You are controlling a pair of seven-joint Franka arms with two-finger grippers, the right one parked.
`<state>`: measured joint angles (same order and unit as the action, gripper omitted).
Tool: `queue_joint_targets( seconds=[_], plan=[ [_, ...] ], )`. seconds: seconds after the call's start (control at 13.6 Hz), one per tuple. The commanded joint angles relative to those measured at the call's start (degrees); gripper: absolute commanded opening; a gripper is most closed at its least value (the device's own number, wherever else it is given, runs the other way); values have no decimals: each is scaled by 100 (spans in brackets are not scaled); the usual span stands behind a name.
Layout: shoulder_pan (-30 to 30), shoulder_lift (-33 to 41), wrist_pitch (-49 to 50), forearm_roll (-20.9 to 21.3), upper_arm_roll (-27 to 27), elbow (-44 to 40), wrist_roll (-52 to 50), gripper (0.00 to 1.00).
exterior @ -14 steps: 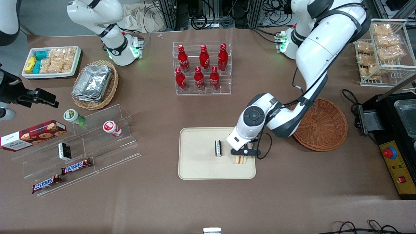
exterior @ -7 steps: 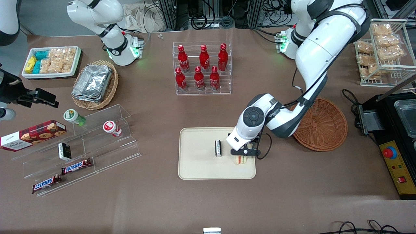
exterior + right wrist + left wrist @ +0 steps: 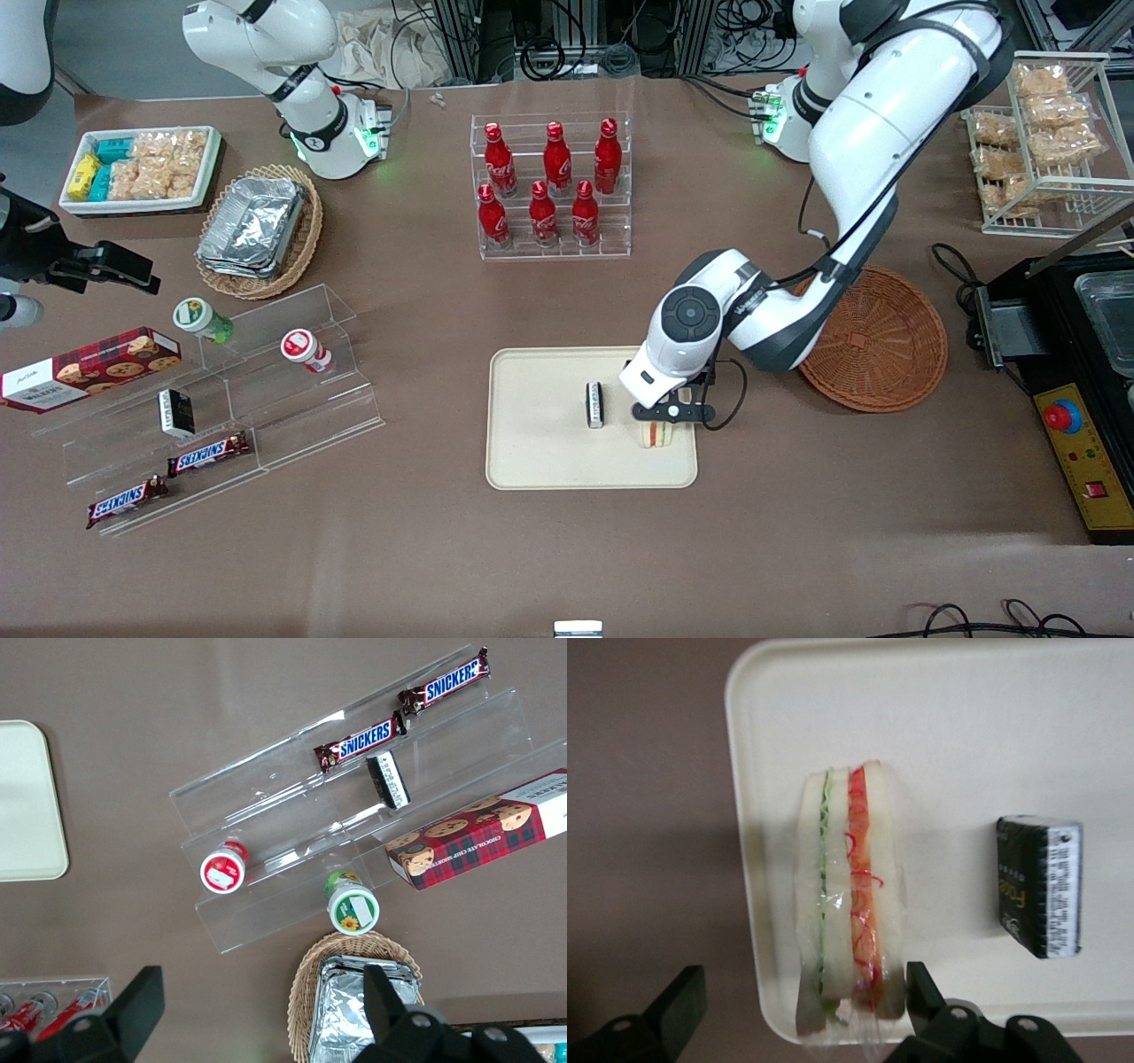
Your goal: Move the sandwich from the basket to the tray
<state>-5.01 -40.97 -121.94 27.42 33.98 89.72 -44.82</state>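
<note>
The tray holds the sandwich, standing on edge by the rim at the working arm's end, with a small black bar well apart from it, nearer the tray's middle. The basket sits on the surface farther from the camera than the tray, toward the working arm's end, with nothing visible in it. The tool hangs just above the sandwich, spread wide, one finger beside the bread, the other clear of it. The arm bends down from above the basket.

Sandwich stands on its edge on my tray, wrapped; basket sits beside it.
</note>
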Motion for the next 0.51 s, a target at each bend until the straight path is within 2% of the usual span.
queue_joint_targets(
  seconds=[0.0,0.22,0.44],
  plan=[
    [114,912,503,-410,39,221,-1,100],
    [290,1729,1144,-1227,-22,186,630,100],
    [273,2626,1953,-2202,-732,169,1727,100]
  ],
)
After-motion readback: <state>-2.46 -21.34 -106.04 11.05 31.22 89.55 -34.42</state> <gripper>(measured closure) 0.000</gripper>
